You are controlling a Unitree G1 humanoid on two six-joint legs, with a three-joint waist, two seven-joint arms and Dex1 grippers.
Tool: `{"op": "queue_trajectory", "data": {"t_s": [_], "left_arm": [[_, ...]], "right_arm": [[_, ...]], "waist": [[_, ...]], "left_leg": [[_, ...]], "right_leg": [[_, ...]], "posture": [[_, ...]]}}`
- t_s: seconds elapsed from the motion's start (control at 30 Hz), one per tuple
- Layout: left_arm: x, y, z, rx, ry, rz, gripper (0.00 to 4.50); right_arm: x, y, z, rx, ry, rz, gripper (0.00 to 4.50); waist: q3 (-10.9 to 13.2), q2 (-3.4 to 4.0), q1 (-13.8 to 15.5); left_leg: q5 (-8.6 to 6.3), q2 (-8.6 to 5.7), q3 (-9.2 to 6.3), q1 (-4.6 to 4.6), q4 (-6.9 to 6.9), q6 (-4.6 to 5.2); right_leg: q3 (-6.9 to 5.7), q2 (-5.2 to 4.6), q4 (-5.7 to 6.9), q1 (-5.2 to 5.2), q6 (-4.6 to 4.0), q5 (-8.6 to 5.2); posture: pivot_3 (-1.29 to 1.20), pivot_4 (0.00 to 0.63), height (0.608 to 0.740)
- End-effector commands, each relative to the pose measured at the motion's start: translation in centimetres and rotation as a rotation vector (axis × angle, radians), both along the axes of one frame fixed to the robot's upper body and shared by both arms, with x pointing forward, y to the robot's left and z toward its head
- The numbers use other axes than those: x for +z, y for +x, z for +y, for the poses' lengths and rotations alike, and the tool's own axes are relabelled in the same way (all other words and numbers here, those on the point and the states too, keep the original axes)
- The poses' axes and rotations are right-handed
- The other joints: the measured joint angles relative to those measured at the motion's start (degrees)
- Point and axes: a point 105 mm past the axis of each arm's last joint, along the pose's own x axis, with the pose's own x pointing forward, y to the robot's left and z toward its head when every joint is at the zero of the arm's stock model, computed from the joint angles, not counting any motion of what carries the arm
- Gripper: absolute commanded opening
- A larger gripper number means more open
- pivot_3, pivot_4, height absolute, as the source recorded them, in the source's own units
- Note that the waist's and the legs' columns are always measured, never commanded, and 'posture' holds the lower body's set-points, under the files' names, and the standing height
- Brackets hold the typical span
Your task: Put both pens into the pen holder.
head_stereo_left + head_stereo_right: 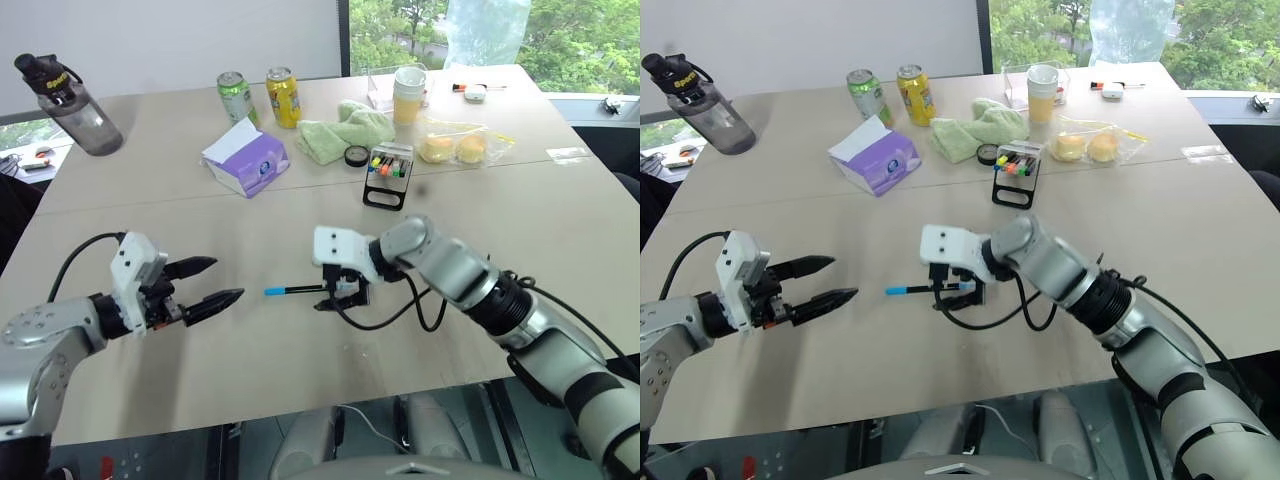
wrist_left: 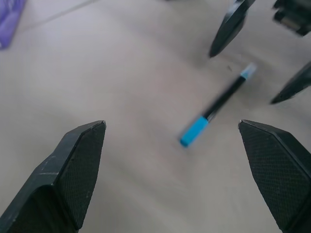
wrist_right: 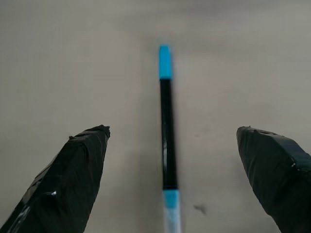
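- Pens, one in plain sight: black pen [image 1: 298, 290] with light-blue ends, lying flat on the table [image 1: 560, 230], well in front of the pen holder, toward the robot; not gripped.
- Pen holder [image 1: 387, 175], one: small black stand with clear front, upright, colourful marker caps showing inside. Landmark for all entries below.
- Right gripper [image 3: 170, 160], one: directly over the pen, well in front of the pen holder; fingers spread wide, one on each side of the barrel, apart from it.
- Left gripper [image 1: 218, 282], one: in front of the pen holder and far to its left; fingers spread, nothing between them, tips pointing toward the pen's blue end, apart from it.
- Tissue box [image 1: 246, 160], one: purple and white, left of the pen holder, near.
- Drink cans, two: green can [image 1: 236, 97] and yellow can [image 1: 283, 96], side by side, behind and left of the pen holder.
- Green cloth [image 1: 340, 130], one: crumpled, just behind the pen holder.
- Tape roll [image 1: 356, 155], one: small, round, black, just beside the pen holder at its rear left.
- Water bottle [image 1: 78, 108], one: dark, upright, far left of the pen holder.
- Cup [image 1: 408, 95], one: pale, behind the pen holder.
- Clear bag [image 1: 455, 145], one: two round buns inside, right of the pen holder.
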Motion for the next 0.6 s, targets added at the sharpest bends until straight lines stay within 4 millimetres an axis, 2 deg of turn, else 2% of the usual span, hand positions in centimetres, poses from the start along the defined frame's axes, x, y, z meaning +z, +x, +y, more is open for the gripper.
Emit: {"op": "queue_trajectory", "data": {"t_s": [0.03, 0.17, 0.3, 0.4, 0.6], "left_arm": [[0.9, -0.9, -0.3, -0.009, 0.008, -0.038, 4.50], [0.5, -1.2, -0.3, -0.007, 0.016, -0.024, 4.50], [0.5, -1.0, -0.4, -0.010, 0.015, -0.024, 4.50], [0.5, -1.0, -0.5, -0.021, 0.015, -0.019, 4.50], [1.6, -0.1, -0.9, -0.037, -0.022, -0.053, 4.50]], "right_arm": [[1.3, 0.6, 0.1, 0.018, 0.042, -0.093, 4.47], [1.8, 0.7, -0.2, 0.013, 0.069, -0.069, 4.47], [0.9, 0.6, -0.8, 0.010, 0.034, -0.062, 4.47], [-0.1, 0.8, -1.4, -0.016, 0.001, -0.065, 3.79], [-0.7, 1.2, -2.6, -0.045, -0.029, -0.067, 1.05]], "waist": [[0.00, 0.00, -0.06], [0.00, 0.00, -0.24], [0.00, 0.00, -0.29], [0.00, 0.00, -0.30], [-0.01, -0.01, -0.24]], "left_leg": [[0.00, 0.00, 0.00, 0.01, 0.00, 0.00], [0.01, 0.04, -0.02, 0.08, -0.03, -0.02], [0.00, 0.04, 0.01, 0.10, -0.03, -0.01], [0.00, 0.03, 0.03, 0.09, -0.03, -0.01], [0.01, 0.03, 0.02, 0.15, -0.02, -0.02]], "right_leg": [[-0.02, 0.00, 0.00, 0.01, 0.00, 0.00], [-0.04, 0.04, 0.06, 0.02, -0.01, 0.00], [-0.06, 0.04, 0.07, 0.03, 0.00, 0.00], [-0.06, 0.04, 0.06, 0.03, 0.00, 0.00], [-0.07, 0.04, 0.12, 0.07, 0.00, 0.00]], "posture": [[0.00, 0.150, 0.740], [0.00, 0.150, 0.740], [0.00, 0.150, 0.740], [0.00, 0.150, 0.740], [0.00, 0.150, 0.740]]}}
